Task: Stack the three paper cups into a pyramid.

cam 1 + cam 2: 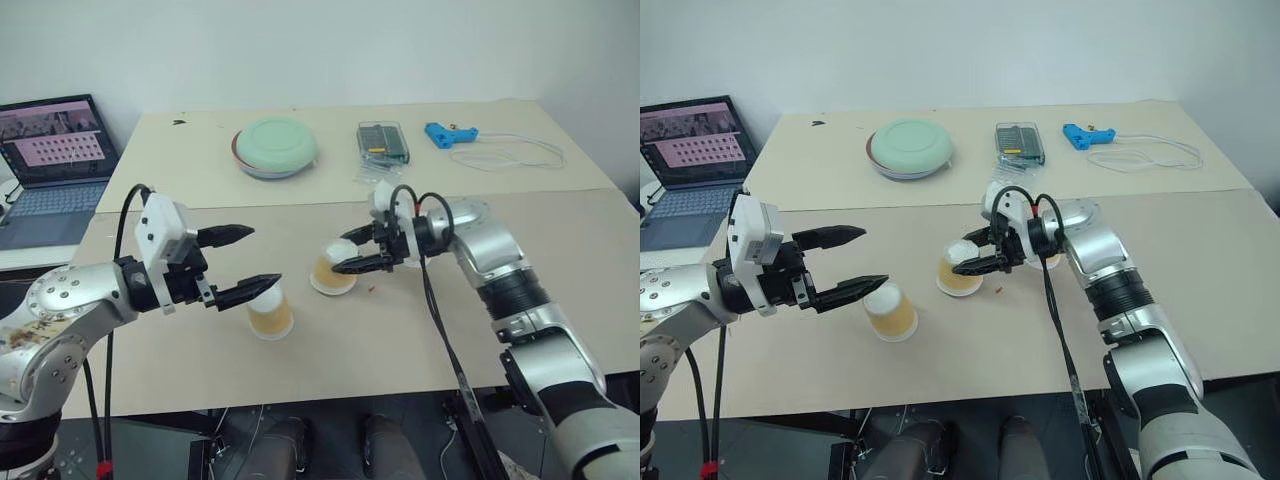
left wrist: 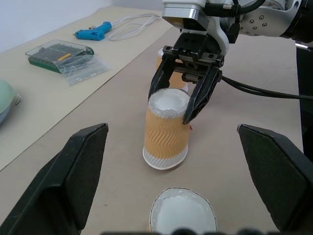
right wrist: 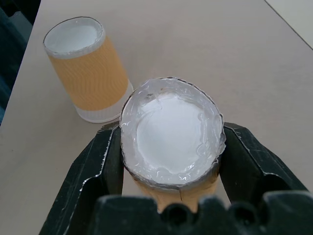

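On the beige table (image 1: 560, 250), right end effector (image 1: 345, 256) clamps one upside-down cup (image 1: 333, 270); left end effector (image 1: 250, 262) gapes wide above another (image 1: 270, 313).

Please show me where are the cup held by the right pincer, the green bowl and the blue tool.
Cup in the right pincer (image 3: 172, 133), right wrist view, on its white upturned base.
Green bowl (image 1: 277, 143), left eye view, middle of its pale green surface.
Blue tool (image 1: 1078, 135), right eye view, on its blue body.
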Tool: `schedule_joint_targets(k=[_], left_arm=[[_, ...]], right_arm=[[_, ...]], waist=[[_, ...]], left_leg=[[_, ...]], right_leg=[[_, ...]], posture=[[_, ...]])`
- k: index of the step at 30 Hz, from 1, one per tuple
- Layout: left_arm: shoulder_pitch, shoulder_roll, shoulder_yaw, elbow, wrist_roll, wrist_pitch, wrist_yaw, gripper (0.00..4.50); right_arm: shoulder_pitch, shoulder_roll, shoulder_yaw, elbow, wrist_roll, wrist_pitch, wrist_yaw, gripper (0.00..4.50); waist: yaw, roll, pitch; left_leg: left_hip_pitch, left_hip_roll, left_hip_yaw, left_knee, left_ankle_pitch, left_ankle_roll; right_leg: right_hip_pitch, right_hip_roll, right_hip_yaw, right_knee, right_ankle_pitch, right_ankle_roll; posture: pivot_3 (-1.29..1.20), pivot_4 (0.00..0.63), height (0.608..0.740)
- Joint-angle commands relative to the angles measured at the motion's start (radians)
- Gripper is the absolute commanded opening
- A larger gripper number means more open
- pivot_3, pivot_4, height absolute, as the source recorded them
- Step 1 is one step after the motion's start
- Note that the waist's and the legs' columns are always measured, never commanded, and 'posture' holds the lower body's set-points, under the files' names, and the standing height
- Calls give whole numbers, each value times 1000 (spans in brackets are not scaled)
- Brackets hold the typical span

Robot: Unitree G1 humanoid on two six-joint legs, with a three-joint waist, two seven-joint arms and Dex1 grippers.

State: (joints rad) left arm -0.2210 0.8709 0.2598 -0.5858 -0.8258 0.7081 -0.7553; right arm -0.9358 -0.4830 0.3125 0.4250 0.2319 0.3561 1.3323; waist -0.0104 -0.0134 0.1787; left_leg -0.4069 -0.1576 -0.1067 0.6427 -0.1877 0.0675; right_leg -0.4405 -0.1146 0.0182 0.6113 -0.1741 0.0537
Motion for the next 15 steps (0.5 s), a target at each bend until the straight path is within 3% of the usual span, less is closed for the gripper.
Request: schedule_joint_targets(k=[1,5,7,8,10,15], left_arm=[[-3,14,32,-32,-9,0,7,4500],[-9,10,23,-31,-7,-1,10,4500],[-11,8,20,-29,-6,-2,10,4500],[-11,7,19,-28,-6,-3,9,4500],[-13,5,15,-27,-1,-9,8,4500],[-17,2,9,-23,2,-12,7,4500]], right_arm=[[-18,5,-11,-23,-16,-24,10,2452],[-15,14,-17,-21,-31,-16,-1,2452],[-15,17,-21,-21,-35,-11,-7,3450],[-14,18,-23,-21,-35,-9,-8,3593],[-16,22,-28,-21,-40,-9,-25,4390],[-22,24,-42,-34,-33,1,-34,4456]], waist=[[-2,0,0],[-3,0,0],[-3,0,0],[-3,0,0],[-3,0,0],[-3,0,0]], left_leg=[[0,0,0,0,0,0],[1,0,0,0,0,-1],[1,0,0,0,0,-1],[1,0,0,0,0,-1],[1,0,0,0,0,-1],[1,0,0,0,0,-1]], right_leg=[[0,0,0,0,0,0],[0,0,0,0,0,0],[0,1,0,0,0,-1],[0,1,0,0,0,-1],[0,1,0,0,0,-1],[0,1,0,0,1,-1]], posture=[[0,150,740],[0,150,740],[0,150,740],[0,150,740],[0,150,740],[0,150,740]])
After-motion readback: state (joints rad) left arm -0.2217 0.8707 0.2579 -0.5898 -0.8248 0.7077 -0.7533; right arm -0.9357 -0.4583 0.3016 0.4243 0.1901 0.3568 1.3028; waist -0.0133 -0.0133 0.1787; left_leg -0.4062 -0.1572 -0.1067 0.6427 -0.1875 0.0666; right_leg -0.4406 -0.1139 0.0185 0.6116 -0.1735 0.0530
